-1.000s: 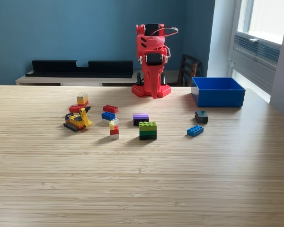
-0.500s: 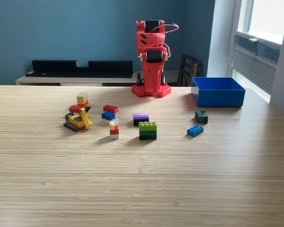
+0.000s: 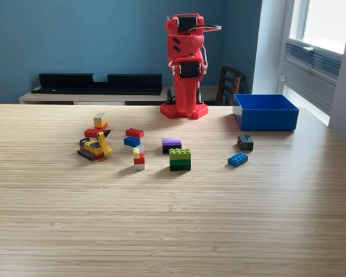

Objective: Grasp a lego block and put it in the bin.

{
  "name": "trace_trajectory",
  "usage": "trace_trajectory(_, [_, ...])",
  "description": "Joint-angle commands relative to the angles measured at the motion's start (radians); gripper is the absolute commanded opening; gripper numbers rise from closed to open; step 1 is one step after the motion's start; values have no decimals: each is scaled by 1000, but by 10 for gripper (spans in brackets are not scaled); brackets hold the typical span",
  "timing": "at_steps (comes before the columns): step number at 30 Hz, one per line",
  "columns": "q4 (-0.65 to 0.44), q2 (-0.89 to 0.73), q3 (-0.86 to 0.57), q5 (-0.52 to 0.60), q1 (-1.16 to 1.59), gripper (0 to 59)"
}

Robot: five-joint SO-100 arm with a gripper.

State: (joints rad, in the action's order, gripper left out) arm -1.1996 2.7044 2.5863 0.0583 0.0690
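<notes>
Lying with its long side crosswise, bin [image 3: 265, 120].

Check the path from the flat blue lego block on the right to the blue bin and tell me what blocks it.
Only the dark grey block lies between the flat blue block and the bin; lifting over it clears it. Otherwise the table there is bare.

The gripper [image 3: 187, 112] points down at the far edge of the table [image 3: 173, 219], too small and too red-on-red against the arm's base to tell how its jaws stand. The bin [image 3: 265, 112], far right, hides its own floor behind its near wall. The table is cut off by the near, left and right edges of the exterior view.
</notes>
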Motion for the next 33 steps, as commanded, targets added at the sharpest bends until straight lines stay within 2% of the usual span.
trace_trajectory(1, [18,-98,-137,-58,23,62])
trace_trajectory(4, [18,-167,-176,-104,38,159])
trace_trajectory(12, [15,-364,-333,-192,48,283])
trace_trajectory(16, [15,-443,-408,-238,46,297])
trace_trajectory(23, [17,-526,-503,-293,72,286])
trace_trajectory(33, [40,-611,-543,-330,156,306])
